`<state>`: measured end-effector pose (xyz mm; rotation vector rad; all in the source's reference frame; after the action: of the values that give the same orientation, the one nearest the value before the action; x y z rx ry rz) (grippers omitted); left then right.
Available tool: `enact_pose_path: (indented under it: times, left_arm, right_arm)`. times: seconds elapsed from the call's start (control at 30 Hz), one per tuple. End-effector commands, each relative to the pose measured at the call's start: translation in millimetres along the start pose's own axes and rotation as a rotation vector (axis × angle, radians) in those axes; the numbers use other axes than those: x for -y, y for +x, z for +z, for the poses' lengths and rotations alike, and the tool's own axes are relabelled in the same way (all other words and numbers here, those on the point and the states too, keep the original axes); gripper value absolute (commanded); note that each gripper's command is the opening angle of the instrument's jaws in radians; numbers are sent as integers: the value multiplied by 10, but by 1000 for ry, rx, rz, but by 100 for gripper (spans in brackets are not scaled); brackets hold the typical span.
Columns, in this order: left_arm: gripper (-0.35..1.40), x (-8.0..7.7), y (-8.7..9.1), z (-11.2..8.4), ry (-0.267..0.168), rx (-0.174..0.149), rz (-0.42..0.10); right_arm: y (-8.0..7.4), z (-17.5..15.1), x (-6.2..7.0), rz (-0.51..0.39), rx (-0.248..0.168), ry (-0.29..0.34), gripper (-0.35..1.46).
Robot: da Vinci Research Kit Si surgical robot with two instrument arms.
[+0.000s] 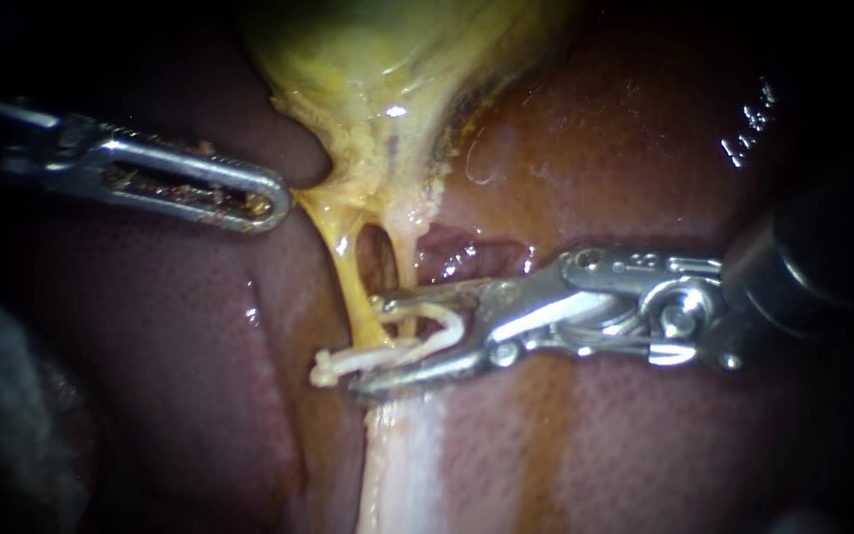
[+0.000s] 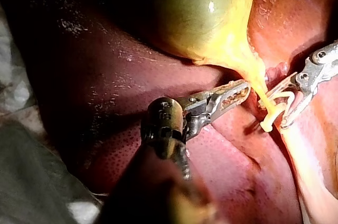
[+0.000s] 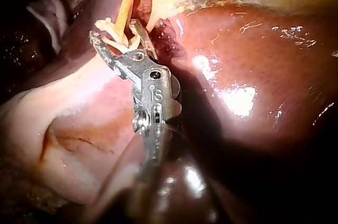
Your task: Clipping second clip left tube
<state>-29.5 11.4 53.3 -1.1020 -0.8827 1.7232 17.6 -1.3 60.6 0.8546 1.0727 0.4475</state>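
Note:
The yellow-green gallbladder [image 1: 387,59] narrows into two tubes over the liver [image 1: 644,148]. The yellow left tube [image 1: 348,267] and the paler right tube [image 1: 405,252] have a small window between them. My left instrument [image 1: 284,198] comes in from the left, its jaws shut on the gallbladder's neck beside the left tube. My right instrument [image 1: 368,341] holds a white clip [image 1: 427,331] between its spread jaws, which straddle the lower left tube. The clip's pale end [image 1: 328,371] sticks out past the tube. The same grip shows in the left wrist view [image 2: 274,113] and the right wrist view [image 3: 113,31].
A pale band of tissue [image 1: 397,465] runs down from under the clip across the dark red liver. Grey cloth [image 2: 31,182] lies beside the liver behind my left instrument's shaft [image 2: 163,129].

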Motion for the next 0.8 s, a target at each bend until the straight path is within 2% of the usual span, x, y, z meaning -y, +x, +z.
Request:
enact_pose_path:
  times: [0.03,0.2,0.4,0.8]
  left_arm:
    - [-35,0,0,0,1,0,0]
    - [-35,0,0,1,1,0,0]
    - [-35,0,0,2,1,-1,0]
    - [-35,1,0,2,4,-2,0]
  right_arm:
    - [0,3,0,7,-3,4,50]
    - [5,16,2,10,-22,35,50]
    - [16,20,16,12,-71,67,50]
    - [38,8,58,14,-96,130,49]
